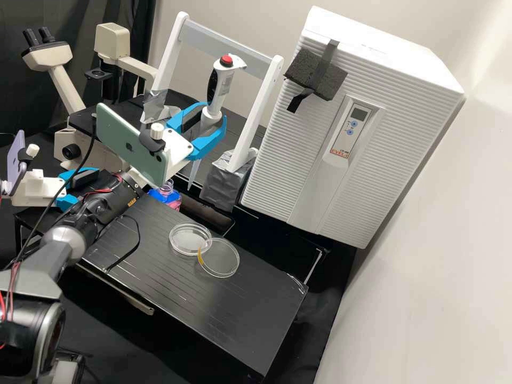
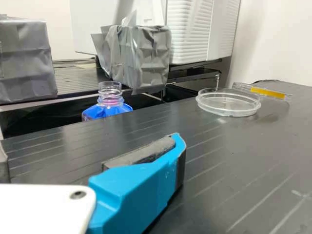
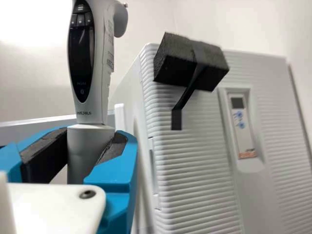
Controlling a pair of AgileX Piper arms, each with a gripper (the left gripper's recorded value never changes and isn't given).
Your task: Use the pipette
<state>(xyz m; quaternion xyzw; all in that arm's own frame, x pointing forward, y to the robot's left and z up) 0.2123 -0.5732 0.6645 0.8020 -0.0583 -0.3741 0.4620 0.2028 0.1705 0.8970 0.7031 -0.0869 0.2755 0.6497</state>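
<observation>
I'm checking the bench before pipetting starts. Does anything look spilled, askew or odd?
No spill shows. The petri dish and its lid overlap at their rims, so one may sit tilted. The bottle of pink liquid stands uncapped. The pipette stands upright in the right gripper.

- You have a white ribbed cabinet (image 1: 384, 149) standing on the right, a black foam block (image 1: 314, 72) strapped to its upper front.
- Your microscope (image 1: 69, 146) stands far left, at the back.

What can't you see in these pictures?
Pipette: in the right wrist view the picture's edge cuts off its button end, and the right gripper hides its tip.
Bottle: in the left wrist view the black board hides its lower part.
</observation>
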